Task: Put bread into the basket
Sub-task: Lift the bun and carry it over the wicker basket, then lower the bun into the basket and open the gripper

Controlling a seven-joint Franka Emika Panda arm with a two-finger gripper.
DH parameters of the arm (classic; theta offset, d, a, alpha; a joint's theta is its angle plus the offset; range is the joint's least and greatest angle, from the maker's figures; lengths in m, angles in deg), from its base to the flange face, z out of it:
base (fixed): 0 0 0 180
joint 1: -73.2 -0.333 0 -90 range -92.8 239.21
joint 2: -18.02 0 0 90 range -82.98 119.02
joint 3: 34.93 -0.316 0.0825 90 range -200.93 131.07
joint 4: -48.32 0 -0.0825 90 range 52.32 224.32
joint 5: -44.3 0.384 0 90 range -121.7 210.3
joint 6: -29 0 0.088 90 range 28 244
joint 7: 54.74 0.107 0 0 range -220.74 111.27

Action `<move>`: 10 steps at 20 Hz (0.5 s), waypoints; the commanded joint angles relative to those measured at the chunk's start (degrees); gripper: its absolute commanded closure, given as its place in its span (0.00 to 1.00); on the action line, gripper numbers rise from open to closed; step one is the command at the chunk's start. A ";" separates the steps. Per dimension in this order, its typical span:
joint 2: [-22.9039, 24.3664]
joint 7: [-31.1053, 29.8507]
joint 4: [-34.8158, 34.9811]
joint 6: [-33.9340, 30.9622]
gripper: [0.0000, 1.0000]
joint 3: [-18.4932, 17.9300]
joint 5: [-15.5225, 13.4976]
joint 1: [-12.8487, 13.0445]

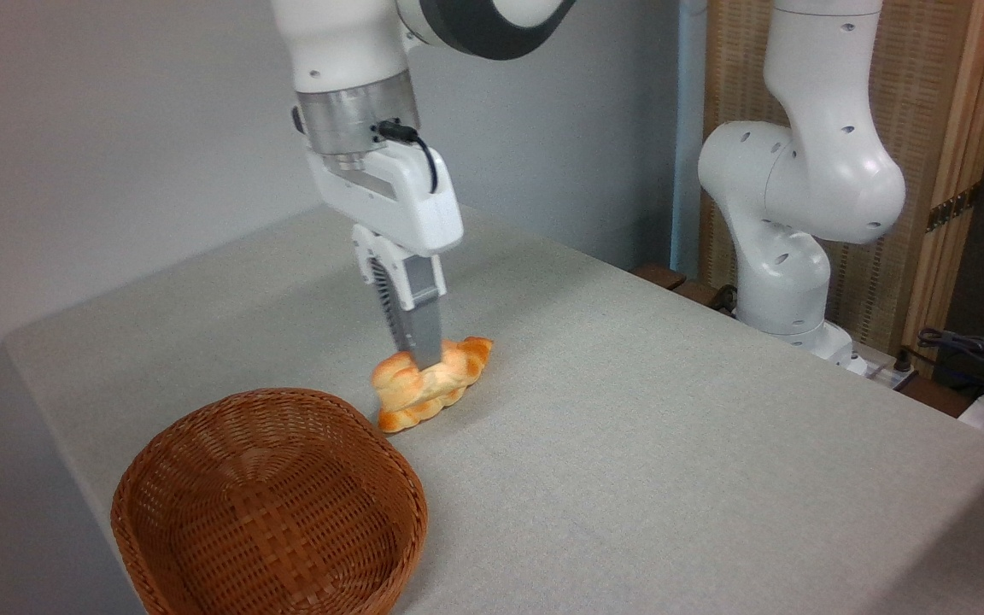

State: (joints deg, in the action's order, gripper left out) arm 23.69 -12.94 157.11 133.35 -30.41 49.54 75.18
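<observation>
The only bread [449, 376] in view is a golden-orange braided loaf with pointed ends. It is held above the grey table just behind and to the right of the basket. My gripper [418, 363] comes straight down onto its middle, fingers pressed into it on both sides, so it looks shut on the loaf. The loaf's underside is clear of the table. The basket [266, 504] is an oval, reddish-brown wicker one at the front left, with nothing inside, its far rim a short gap from the loaf.
The arm's white base [787, 256] stands off the table's back right corner, with cables [970, 350] beside it. The table's left edge runs close past the basket. Behind are a grey wall and a wooden screen.
</observation>
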 commanded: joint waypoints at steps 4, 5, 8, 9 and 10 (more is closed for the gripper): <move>-14.01 -0.13 -14.13 4.69 0.97 -1.97 -1.20 -0.13; -14.63 -0.31 -14.04 7.77 0.96 -2.06 -1.72 -0.22; -16.30 -0.66 -14.04 12.45 0.88 -2.41 -5.41 -1.45; -16.92 -0.40 -14.04 13.07 0.82 -2.41 -5.42 -1.54; -17.53 -0.22 -13.96 13.16 0.65 -2.41 -5.16 -1.54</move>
State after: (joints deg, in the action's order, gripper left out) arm 7.81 -13.19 144.31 145.34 -32.42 45.69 74.07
